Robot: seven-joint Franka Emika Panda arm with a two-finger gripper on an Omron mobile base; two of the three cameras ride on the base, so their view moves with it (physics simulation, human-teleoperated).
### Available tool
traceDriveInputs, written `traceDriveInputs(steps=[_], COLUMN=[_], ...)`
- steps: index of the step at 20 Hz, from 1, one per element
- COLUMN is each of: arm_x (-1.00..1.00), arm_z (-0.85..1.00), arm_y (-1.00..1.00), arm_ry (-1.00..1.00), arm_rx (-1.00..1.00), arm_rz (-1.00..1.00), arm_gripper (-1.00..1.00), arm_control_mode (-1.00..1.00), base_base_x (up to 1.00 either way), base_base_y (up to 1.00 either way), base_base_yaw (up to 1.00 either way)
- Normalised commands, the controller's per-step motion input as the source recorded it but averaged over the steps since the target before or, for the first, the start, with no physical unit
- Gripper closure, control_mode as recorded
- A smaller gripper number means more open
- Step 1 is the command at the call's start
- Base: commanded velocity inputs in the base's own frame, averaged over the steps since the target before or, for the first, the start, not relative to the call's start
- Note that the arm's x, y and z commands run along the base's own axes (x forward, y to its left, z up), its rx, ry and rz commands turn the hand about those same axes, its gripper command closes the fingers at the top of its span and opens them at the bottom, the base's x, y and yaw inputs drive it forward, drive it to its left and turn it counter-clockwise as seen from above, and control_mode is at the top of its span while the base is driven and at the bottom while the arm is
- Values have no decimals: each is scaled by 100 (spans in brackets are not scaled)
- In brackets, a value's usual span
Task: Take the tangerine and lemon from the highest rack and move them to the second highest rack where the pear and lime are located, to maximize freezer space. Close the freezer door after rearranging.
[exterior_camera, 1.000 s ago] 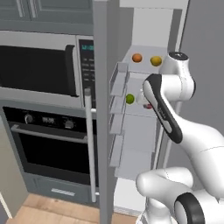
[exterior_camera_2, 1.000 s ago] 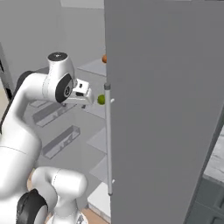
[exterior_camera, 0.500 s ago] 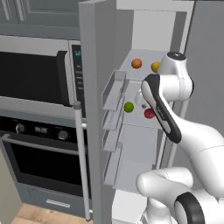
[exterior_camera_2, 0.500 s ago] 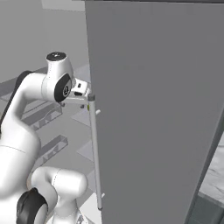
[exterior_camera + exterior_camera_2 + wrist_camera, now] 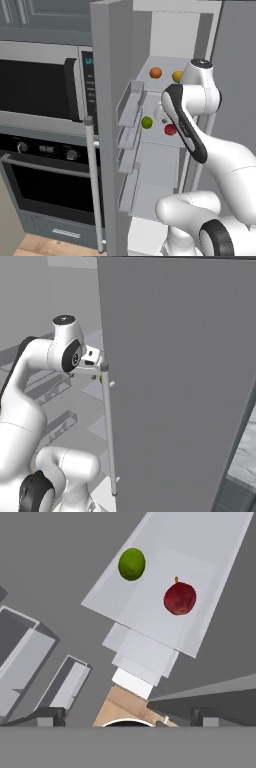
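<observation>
On the top rack of the open freezer sit the orange tangerine and the yellow lemon, the lemon partly behind my arm. One shelf down, the second rack carries the green lime and a red pear. My gripper hovers just in front of this rack, between the two fruits. From the hand, the lime and the pear lie ahead on the white shelf. The gripper is open, its fingers wide apart around nothing.
The freezer door stands open to the left with several bins on its inside. Beyond it are a microwave and an oven. A large grey door panel and its handle stand close to my gripper.
The whole picture has shifted in both base views, so the camera moved; the doors loom larger. My arm keeps its pose at the second rack with the gripper open.
</observation>
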Motion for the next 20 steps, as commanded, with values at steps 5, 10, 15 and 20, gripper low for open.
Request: traceDriveInputs(steps=[5, 10, 15, 20], arm_x=[-32, -19, -5, -3], arm_z=[0, 0, -1, 5], arm_y=[44, 73, 61, 44], arm_ry=[0, 0, 0, -5], arm_rx=[2, 5, 18, 8], arm_rz=[-1, -7, -3, 0], arm_gripper=[-100, -100, -100, -100], arm_control_mode=[-100, -100, -100, -100], base_base_x=[0, 0, 0, 0], base_base_y=[0, 0, 0, 0], base_base_yaw=[0, 0, 0, 0])
